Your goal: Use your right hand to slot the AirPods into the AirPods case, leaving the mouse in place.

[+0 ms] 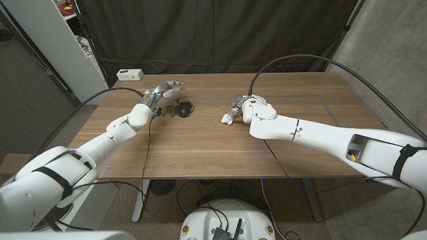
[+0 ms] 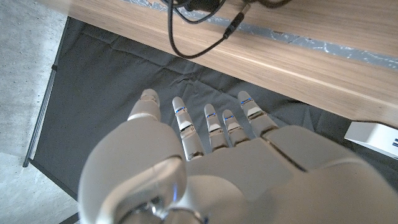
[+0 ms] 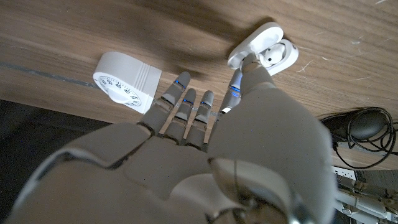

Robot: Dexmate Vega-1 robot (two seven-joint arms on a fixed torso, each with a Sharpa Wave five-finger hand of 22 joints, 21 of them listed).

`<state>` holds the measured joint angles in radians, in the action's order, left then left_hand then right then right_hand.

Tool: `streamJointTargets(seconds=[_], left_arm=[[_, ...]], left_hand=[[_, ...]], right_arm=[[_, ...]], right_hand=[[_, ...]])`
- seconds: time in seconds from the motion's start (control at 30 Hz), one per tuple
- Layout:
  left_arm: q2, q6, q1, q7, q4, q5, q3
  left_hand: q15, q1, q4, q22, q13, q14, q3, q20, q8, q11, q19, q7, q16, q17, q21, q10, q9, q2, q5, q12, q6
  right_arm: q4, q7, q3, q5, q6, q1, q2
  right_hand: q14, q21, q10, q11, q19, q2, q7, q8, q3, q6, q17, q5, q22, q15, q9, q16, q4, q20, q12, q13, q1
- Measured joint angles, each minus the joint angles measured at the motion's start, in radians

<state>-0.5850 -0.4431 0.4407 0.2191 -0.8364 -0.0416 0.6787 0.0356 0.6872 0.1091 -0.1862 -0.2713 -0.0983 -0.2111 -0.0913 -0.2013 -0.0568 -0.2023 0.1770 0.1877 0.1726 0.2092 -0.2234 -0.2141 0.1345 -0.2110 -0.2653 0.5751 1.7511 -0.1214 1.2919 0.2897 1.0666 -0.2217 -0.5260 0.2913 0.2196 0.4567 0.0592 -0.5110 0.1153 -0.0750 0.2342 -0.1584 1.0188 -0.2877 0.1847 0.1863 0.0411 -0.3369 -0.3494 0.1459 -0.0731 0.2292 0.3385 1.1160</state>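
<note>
The white AirPods case lies with its lid open on the wooden table, and a white earbud sits in its well. In the head view the case is just in front of my right hand. My right hand is at it with thumb and index finger closed together, and the thumb tip reaches the case's edge. I cannot tell whether the thumb presses on it. The black mouse lies to the left with its cable. My left hand is raised beside it, fingers spread, holding nothing.
A white round object with a dial face lies on the table close to my right hand's fingers. A white box stands at the table's far left corner. The mouse's black cable loops near the table's edge. Dark curtain hangs behind.
</note>
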Motion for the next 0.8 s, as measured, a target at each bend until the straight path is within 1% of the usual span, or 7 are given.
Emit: streamJointTargets(seconds=[0.1, 0.2, 0.67, 0.73, 0.8], left_arm=[[-0.001, 0.002, 0.002, 0.000, -0.003, 0.000, -0.002], [-0.002, 0.003, 0.005, 0.000, -0.007, 0.000, -0.003], [-0.004, 0.007, 0.011, 0.000, -0.014, 0.001, -0.008], [-0.004, 0.008, 0.011, 0.000, -0.014, 0.002, -0.008], [-0.004, 0.010, 0.013, 0.000, -0.015, 0.002, -0.009]], left_hand=[[0.000, 0.000, 0.000, 0.000, 0.000, 0.000, 0.000, 0.000, 0.000, 0.000, 0.000, 0.000, 0.000, 0.000, 0.000, 0.000, 0.000, 0.000, 0.000, 0.000, 0.000], [0.000, 0.000, 0.000, 0.000, 0.000, 0.000, 0.000, 0.000, 0.000, 0.000, 0.000, 0.000, 0.000, 0.000, 0.000, 0.000, 0.000, 0.000, 0.000, 0.000, 0.000], [0.000, 0.000, 0.000, 0.000, 0.000, 0.000, 0.000, 0.000, 0.000, 0.000, 0.000, 0.000, 0.000, 0.000, 0.000, 0.000, 0.000, 0.000, 0.000, 0.000, 0.000], [0.000, 0.000, 0.000, 0.000, 0.000, 0.000, 0.000, 0.000, 0.000, 0.000, 0.000, 0.000, 0.000, 0.000, 0.000, 0.000, 0.000, 0.000, 0.000, 0.000, 0.000], [0.000, 0.000, 0.000, 0.000, 0.000, 0.000, 0.000, 0.000, 0.000, 0.000, 0.000, 0.000, 0.000, 0.000, 0.000, 0.000, 0.000, 0.000, 0.000, 0.000, 0.000]], right_arm=[[-0.007, -0.009, 0.005, 0.005, -0.004, 0.007, 0.001], [-0.014, -0.018, 0.010, 0.012, -0.009, 0.013, 0.002], [-0.040, -0.051, 0.019, 0.038, -0.035, 0.027, 0.010], [-0.042, -0.052, 0.019, 0.039, -0.036, 0.027, 0.011], [-0.045, -0.054, 0.019, 0.045, -0.042, 0.024, 0.013]], right_hand=[[0.000, 0.000, 0.000, 0.000, 0.000, 0.005, 0.001, 0.000, 0.004, -0.001, 0.000, 0.000, 0.000, 0.000, 0.000, 0.000, -0.004, 0.000, 0.000, 0.000, -0.005], [0.000, 0.000, -0.005, -0.005, 0.000, 0.006, 0.001, -0.002, 0.004, -0.001, 0.000, 0.000, 0.000, 0.000, 0.000, 0.000, -0.004, 0.000, 0.000, -0.002, -0.006], [0.000, 0.000, -0.005, -0.005, 0.001, 0.006, -0.001, -0.003, 0.004, -0.006, 0.003, 0.000, 0.000, 0.000, 0.002, 0.000, -0.004, -0.001, 0.000, -0.005, -0.006], [0.000, 0.000, -0.005, -0.005, 0.004, 0.006, -0.008, -0.003, 0.004, -0.013, 0.005, 0.000, 0.000, 0.000, 0.003, 0.000, -0.004, -0.004, 0.000, -0.005, -0.006], [0.000, 0.000, -0.005, -0.005, 0.004, 0.006, -0.014, -0.010, 0.004, -0.019, 0.005, 0.000, 0.000, 0.000, 0.003, 0.000, -0.004, -0.004, 0.000, -0.005, -0.006]])
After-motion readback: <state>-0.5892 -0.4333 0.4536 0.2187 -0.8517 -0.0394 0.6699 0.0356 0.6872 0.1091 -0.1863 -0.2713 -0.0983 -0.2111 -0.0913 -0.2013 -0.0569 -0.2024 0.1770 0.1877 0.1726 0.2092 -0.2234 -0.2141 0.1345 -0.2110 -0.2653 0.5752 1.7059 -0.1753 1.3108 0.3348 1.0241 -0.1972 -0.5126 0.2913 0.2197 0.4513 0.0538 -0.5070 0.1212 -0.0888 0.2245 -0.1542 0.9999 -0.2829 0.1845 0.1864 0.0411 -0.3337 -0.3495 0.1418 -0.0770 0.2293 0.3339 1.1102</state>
